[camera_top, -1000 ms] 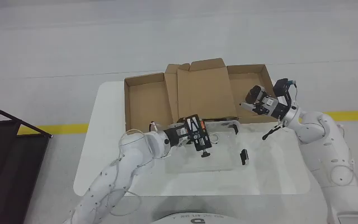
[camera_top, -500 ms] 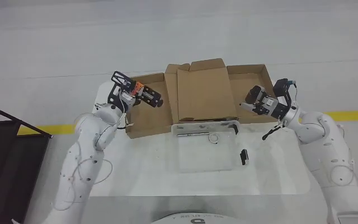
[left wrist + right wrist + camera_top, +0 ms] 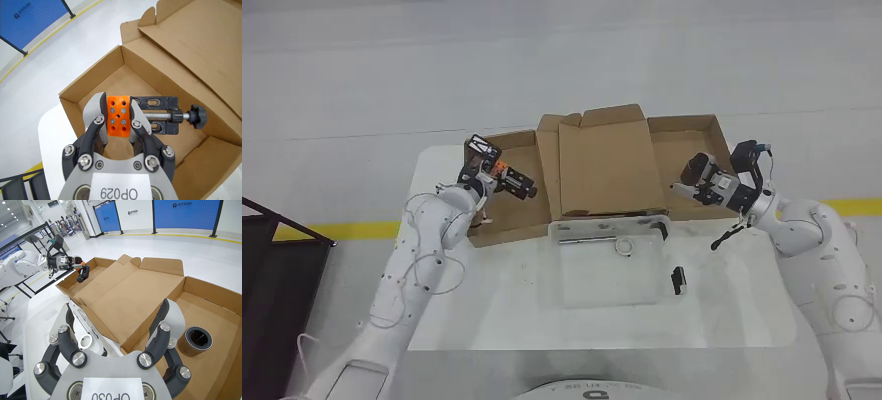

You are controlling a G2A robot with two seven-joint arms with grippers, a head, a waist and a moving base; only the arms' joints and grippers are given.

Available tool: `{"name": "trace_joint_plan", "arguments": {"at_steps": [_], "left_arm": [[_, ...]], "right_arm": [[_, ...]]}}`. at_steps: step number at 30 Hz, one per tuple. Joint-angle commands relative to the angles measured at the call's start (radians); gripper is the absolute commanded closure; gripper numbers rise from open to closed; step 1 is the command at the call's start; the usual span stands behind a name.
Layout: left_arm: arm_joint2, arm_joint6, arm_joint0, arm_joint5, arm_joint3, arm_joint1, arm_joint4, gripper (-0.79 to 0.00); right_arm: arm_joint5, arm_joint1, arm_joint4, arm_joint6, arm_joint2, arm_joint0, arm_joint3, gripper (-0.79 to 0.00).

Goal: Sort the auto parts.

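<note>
L claw clenched on vise by its orange block; black body & screw jut beyond it, box floor below. Stiff, heavy, lopsided metal, so gripping nearer the body looks safer. R claw released, bushing just beside it.

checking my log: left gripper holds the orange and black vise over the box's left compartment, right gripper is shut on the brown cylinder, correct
One slip: the right gripper is open and empty; the brown cylinder stands in the box's right compartment, per the right wrist view. The left gripper does hold the vise over the left compartment.
</note>
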Motion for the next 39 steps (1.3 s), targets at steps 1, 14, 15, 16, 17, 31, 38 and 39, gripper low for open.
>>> {"name": "trace_joint_plan", "arguments": {"at_steps": [1,14,15,16,17,31,38,39], "left_arm": [[0.0,-0.017,0.001,0.01,0.003,-0.001,0.001,-0.785],[0.0,-0.017,0.001,0.01,0.003,-0.001,0.001,-0.785],[0.0,-0.017,0.001,0.01,0.003,-0.001,0.001,-0.785],[0.0,-0.012,0.003,0.012,-0.001,-0.001,0.002,-0.785],[-0.001,0.004,0.009,0.019,-0.016,0.0,0.006,-0.785],[-0.083,0.118,0.184,-0.216,-0.332,0.029,-0.103,-0.785],[-0.073,0.127,0.192,-0.227,-0.34,0.029,-0.099,-0.785],[-0.062,0.143,0.202,-0.25,-0.35,0.029,-0.099,-0.785]], "right_arm": [[-0.002,0.0,0.0,0.0,0.0,0.0,0.0,-0.785],[-0.002,0.0,0.0,0.0,0.0,0.0,0.0,-0.785],[-0.002,0.0,0.0,0.0,0.0,0.0,0.0,-0.785],[-0.002,0.0,0.0,0.0,0.0,0.0,0.0,-0.785],[-0.002,0.0,0.0,0.0,0.0,0.0,0.0,-0.785],[-0.002,0.0,0.0,0.0,0.0,0.0,0.0,-0.785],[-0.002,0.0,0.0,0.0,0.0,0.0,0.0,-0.785],[-0.002,0.0,0.0,0.0,0.0,0.0,0.0,-0.785]]}}
